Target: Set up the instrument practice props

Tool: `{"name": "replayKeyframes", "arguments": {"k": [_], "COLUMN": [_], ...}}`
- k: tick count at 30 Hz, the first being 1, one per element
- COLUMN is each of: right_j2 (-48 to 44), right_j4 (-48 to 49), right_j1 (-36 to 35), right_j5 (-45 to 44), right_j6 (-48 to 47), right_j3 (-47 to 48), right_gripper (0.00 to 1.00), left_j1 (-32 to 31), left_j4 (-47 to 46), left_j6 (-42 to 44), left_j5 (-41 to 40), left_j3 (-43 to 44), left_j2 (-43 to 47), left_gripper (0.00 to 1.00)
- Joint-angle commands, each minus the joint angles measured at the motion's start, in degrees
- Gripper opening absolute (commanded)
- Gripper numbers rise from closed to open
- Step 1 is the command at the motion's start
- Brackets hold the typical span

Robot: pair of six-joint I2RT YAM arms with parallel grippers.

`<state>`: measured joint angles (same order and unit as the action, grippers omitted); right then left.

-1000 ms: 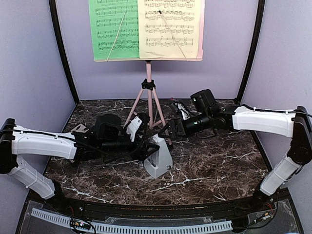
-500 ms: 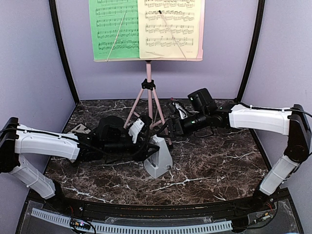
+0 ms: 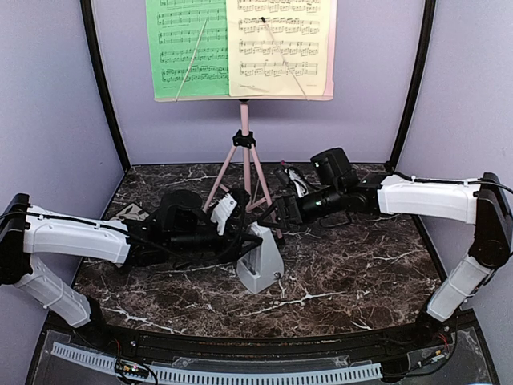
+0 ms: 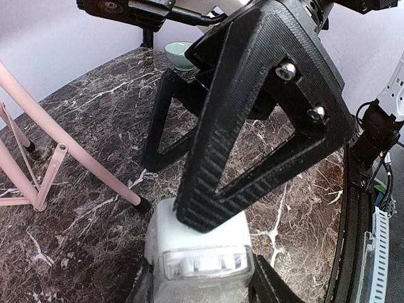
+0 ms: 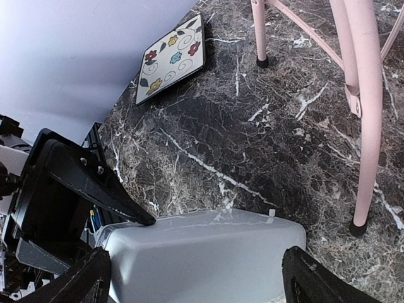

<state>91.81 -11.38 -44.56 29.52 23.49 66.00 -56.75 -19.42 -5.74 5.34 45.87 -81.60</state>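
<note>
Metronome (image 3: 263, 269) between narrow left jaws, grip unclear, and wide-open right jaws.

No legible text, label or number anywhere.

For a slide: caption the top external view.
Left arm and right arm reach toward a grey metronome before the pink music stand bearing a green sheet and a yellow sheet.

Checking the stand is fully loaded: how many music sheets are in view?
2. Both are on the pink stand: the green sheet on the left, the pale yellow sheet on the right. Another behind them would be hidden.
</note>
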Motion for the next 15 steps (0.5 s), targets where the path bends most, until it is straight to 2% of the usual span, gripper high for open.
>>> {"name": "replayKeyframes", "arguments": {"k": [1, 9, 15], "right_j2": [2.41, 2.76, 3.19], "right_j4": [-9.67, -8.36, -6.74], "right_j1": [-0.79, -0.53, -0.03], "right_j5": [-5.25, -7.28, -8.17], "right_j6": [-4.0, -5.13, -5.63], "right_j3": [-4.01, -10.68, -15.42], "right_gripper": [0.94, 0.92, 0.92], "left_j1": [0.24, -0.11, -0.69], "left_j4": [-2.58, -1.07, -0.09], "left_j6": [-0.29, 1.62, 2.16], "left_j5": [1.04, 2.06, 2.65], "left_j3": [-2.17, -2.45, -2.95], "left_j2": [3.73, 3.79, 4.19], "left_gripper": [0.34, 0.22, 0.18]}}
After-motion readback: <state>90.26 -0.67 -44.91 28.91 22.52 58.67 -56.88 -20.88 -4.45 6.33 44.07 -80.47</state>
